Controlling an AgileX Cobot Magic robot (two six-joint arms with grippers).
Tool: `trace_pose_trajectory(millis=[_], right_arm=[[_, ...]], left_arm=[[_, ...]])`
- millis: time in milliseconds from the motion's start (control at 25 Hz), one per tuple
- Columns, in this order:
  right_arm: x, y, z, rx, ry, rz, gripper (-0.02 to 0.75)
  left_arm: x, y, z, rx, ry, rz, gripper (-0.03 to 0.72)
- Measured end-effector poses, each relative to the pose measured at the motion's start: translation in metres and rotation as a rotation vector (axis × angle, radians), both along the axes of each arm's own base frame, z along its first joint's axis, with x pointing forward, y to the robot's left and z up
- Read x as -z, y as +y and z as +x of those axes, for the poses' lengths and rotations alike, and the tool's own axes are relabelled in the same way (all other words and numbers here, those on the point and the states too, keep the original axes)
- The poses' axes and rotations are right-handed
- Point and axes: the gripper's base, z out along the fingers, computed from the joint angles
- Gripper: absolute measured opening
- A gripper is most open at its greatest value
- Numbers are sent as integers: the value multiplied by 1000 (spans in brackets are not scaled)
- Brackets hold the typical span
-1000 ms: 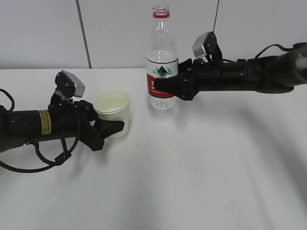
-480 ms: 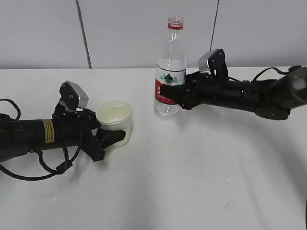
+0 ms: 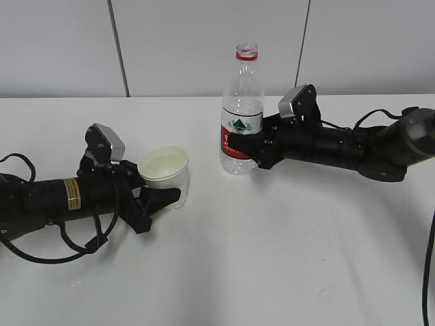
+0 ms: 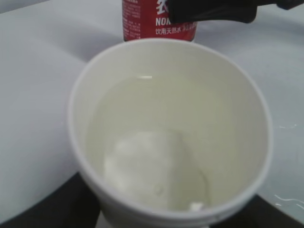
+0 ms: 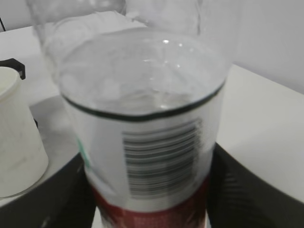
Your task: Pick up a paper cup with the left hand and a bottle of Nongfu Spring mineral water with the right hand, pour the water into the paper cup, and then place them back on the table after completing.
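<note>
The white paper cup (image 3: 163, 171) stands upright between the fingers of my left gripper (image 3: 170, 191), low at the table (image 3: 272, 258). In the left wrist view the cup (image 4: 171, 128) holds clear water (image 4: 156, 142), and dark fingers (image 4: 52, 209) flank its base. My right gripper (image 3: 239, 144) is shut on the red-and-white label of the uncapped Nongfu Spring bottle (image 3: 242, 109), which is upright with its base at the table, right of the cup. In the right wrist view the bottle (image 5: 147, 123) fills the frame between the black fingers (image 5: 251, 190). Water reaches about the label's top.
A grey panelled wall runs behind the table's far edge. Black cables trail from both arms at the left and right edges of the exterior view. The cup (image 5: 16, 137) shows at the left of the right wrist view, close to the bottle.
Both arms have come down. The bottle sank from a raised height to the table and shifted slightly right. The cup was lowered a little and stays gripped.
</note>
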Motion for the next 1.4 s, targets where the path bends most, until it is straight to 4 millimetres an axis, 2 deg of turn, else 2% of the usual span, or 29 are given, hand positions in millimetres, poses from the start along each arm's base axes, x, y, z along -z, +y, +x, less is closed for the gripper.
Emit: trace_pose_trajectory(millis=[320,520,600,680,800,1000,1160,1400], right_arm=[[16,1,-3,-22,-17,47,447],[16,0,-2,-8,-17,64,448],[17,0,-2,-8,-17,66,478],[17,0,-2,-8,-19,65,538],[15,1,-2,-14,-27,82,637],[15,0,-4,-41,-33,76,664],[17,-9,-5,-64,-35,46,664],[20,-28,-5,-77,-26,15,661]], left_arm=[[0,0,0,-1,-2,0,395],[1,0,0,-3,2,7,395],[1,0,0,-4,3,10,397],[1,1,0,-4,5,13,421],[4,1,0,0,16,43,502],[6,1,-5,62,25,71,587],[5,14,-4,59,60,64,597],[-11,40,-4,105,56,76,591]])
